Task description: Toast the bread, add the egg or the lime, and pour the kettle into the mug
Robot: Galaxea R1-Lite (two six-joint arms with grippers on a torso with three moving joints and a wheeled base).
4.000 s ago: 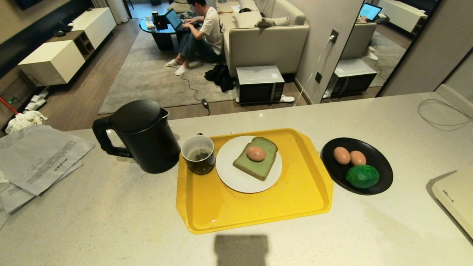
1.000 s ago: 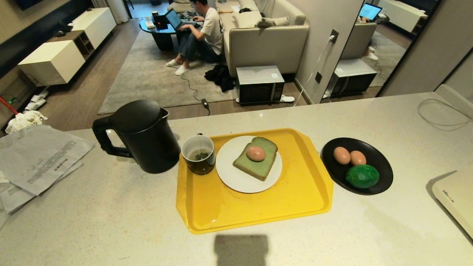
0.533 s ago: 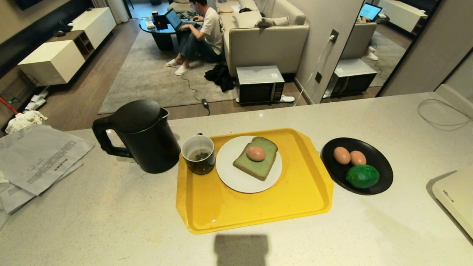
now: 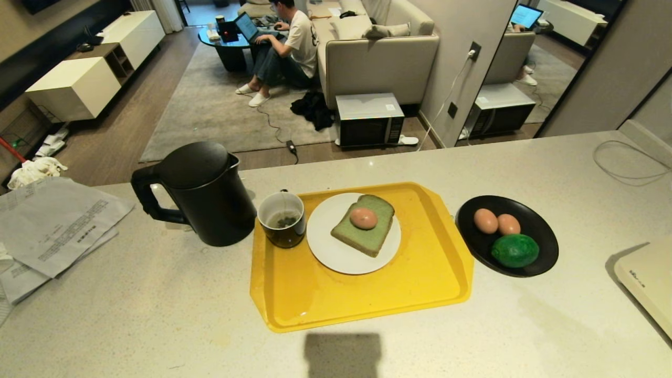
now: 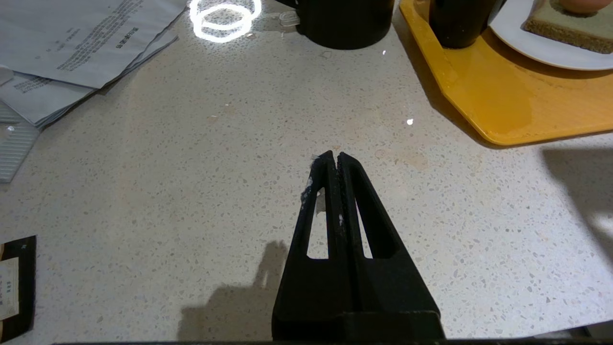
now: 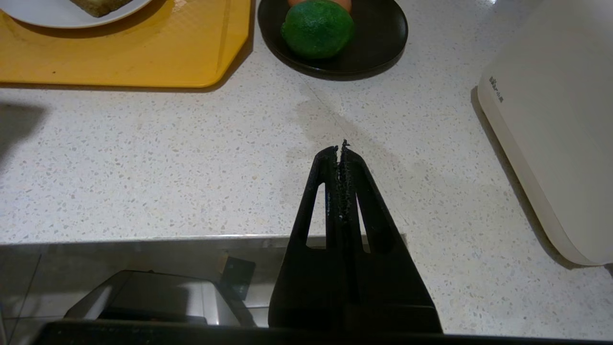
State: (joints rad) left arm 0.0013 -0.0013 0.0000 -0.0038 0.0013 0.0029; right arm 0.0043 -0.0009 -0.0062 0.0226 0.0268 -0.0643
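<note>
On the pale speckled stone tabletop (image 4: pixel 157 304), furthest left lie loose printed papers (image 4: pixel 52 226), then the tall matte black kettle (image 4: pixel 202 191), standing upright just off the yellow plastic tray (image 4: pixel 367 299), and any spill in a pour would likely land on the tray around the mug. The small dark glossy mug (image 4: pixel 282 219) sits at the tray's left edge, close enough to the kettle that a swing of the kettle could knock it. On the round white plate (image 4: pixel 328 247) the pale green bread slice (image 4: pixel 367 233) carries a pinkish-brown egg (image 4: pixel 363 218), which would probably roll off if jolted. The bumpy green lime (image 4: pixel 514 250) rests in the black dish (image 4: pixel 541 231). The left gripper (image 5: pixel 334 157) and right gripper (image 6: pixel 341 149) hover high above the tabletop's front edge, fingers pressed together, empty.
</note>
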